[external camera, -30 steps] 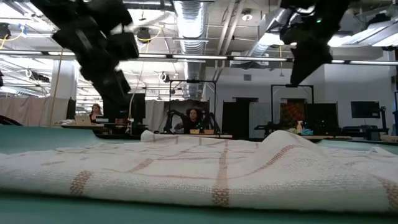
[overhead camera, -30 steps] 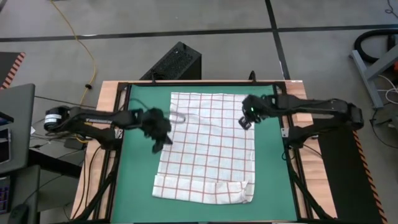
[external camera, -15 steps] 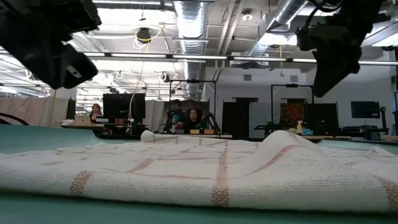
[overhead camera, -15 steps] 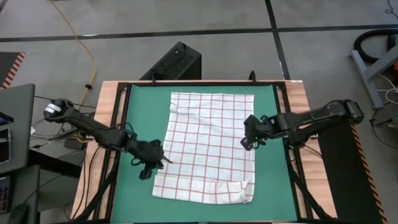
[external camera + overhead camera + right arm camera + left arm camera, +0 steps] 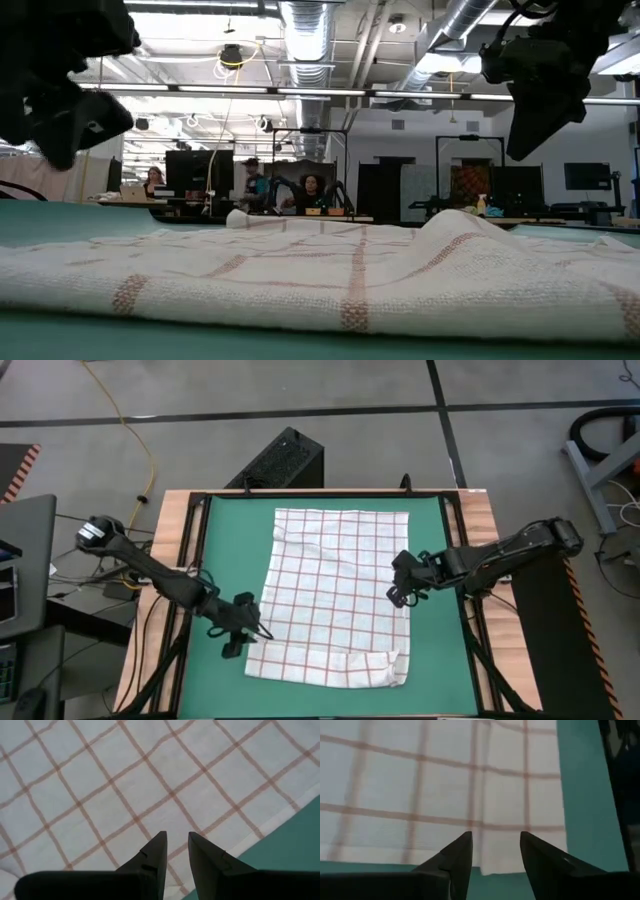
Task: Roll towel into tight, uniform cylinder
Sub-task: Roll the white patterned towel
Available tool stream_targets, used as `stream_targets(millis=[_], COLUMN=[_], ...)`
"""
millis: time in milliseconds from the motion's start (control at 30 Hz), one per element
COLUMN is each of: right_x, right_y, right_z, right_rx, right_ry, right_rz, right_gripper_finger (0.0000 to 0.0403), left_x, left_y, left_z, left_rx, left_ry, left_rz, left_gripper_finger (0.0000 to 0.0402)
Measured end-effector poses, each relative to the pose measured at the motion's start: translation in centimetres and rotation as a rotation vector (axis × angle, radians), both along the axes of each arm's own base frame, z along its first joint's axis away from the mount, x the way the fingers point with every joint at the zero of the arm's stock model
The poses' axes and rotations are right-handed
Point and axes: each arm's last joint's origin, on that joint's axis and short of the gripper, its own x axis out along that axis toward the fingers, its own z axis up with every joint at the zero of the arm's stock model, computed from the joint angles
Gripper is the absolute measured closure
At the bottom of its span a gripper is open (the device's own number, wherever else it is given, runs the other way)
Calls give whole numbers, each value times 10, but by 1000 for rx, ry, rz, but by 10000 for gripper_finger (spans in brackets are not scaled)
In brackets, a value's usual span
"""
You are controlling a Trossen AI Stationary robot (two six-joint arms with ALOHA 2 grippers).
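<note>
This was a large open lab or industrial workspace. Exposed silver ducts (image 5: 305, 25) and strip lights ran across a bare ceiling, and people sat at monitors (image 5: 190, 170) beyond the table's far edge. The floor (image 5: 380, 385) was grey concrete with a yellow cable (image 5: 135, 430) trailing across it.

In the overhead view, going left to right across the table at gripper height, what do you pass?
Left gripper over bare green mat beside the towel's left edge → towel, spread flat → right gripper over the towel's right edge → narrow strip of green mat → table's black frame.
</note>
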Motion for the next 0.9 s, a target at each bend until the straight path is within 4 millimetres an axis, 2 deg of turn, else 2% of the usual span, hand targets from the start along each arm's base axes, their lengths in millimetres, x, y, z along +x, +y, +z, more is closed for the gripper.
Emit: stream_targets(millis=[200, 533, 900], right_x=[0, 0, 0], right_y=[0, 0, 0], right_z=[0, 0, 0], right_rx=[4, 13, 16], right_ry=[-1, -4, -3], right_rz=[-7, -21, -18], right_gripper_finger=[301, 301, 301], left_x=[5, 16, 16], left_y=[-7, -16, -19], left_z=[-21, -44, -48], left_rx=[16, -11, -112], left_ry=[102, 166, 246], left_rz=[-39, -76, -78], left_gripper_finger=[248, 248, 257])
